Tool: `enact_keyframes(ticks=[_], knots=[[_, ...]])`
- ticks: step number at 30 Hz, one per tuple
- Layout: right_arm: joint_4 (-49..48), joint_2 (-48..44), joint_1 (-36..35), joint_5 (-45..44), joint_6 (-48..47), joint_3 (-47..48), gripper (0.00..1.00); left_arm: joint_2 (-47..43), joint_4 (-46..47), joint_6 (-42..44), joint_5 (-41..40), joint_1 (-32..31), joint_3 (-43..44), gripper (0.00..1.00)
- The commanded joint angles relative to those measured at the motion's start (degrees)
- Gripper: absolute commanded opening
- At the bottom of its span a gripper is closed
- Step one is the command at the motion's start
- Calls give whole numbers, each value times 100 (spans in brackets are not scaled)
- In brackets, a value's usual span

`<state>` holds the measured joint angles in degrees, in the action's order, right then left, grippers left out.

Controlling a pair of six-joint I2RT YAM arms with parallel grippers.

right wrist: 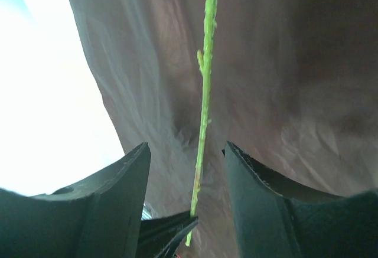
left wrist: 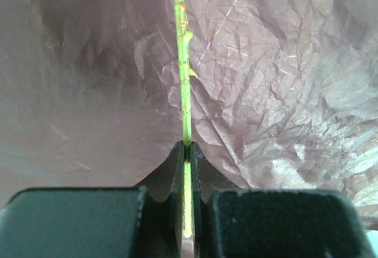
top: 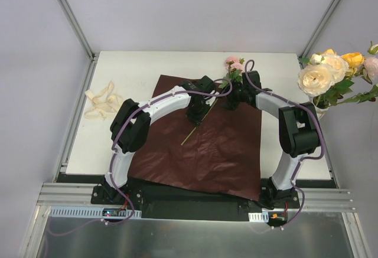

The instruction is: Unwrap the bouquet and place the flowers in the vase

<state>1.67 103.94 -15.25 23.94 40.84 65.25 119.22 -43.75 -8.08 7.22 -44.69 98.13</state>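
The bouquet is undone, and its maroon paper (top: 212, 146) lies spread flat on the table. Two pink blooms lie at the paper's far edge, a thin green stem (top: 201, 122) running down toward the near left. My left gripper (top: 196, 118) is shut on that stem (left wrist: 186, 110) near its lower end. Further up the same stem (right wrist: 204, 104), my right gripper (right wrist: 186, 154) stands open around it, its fingers (right wrist: 127, 178) apart from it. Cream, yellow and pink flowers (top: 331, 72) stand in the vase (top: 321, 111) at the right edge, and they hide most of it.
A loose cream ribbon (top: 103, 101) lies on the white table (top: 136, 69) at the left. Metal frame posts (top: 71, 16) rise at the back corners. The right arm's elbow (top: 298, 129) stands close to the vase.
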Motion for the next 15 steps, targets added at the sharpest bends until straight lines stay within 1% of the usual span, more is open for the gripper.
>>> enact_keyframes(ticks=[1,4,5,7,11,15], knots=[[-361,372,13,154,188,426,54,-364,-143,61,148,-49,-4,0],[-361,592,4,119,170,550,51,-382,-143,52,200,-40,5,0],[-361,636,13,93,161,602,48,-391,-134,52,209,-49,-4,0],[-361,741,13,84,74,664,44,-391,-143,43,262,-40,-4,0],[-203,803,13,-56,-207,813,30,-391,-134,34,306,-49,-4,0],[157,794,13,-214,-620,1042,19,-408,-134,25,350,-49,-4,0]])
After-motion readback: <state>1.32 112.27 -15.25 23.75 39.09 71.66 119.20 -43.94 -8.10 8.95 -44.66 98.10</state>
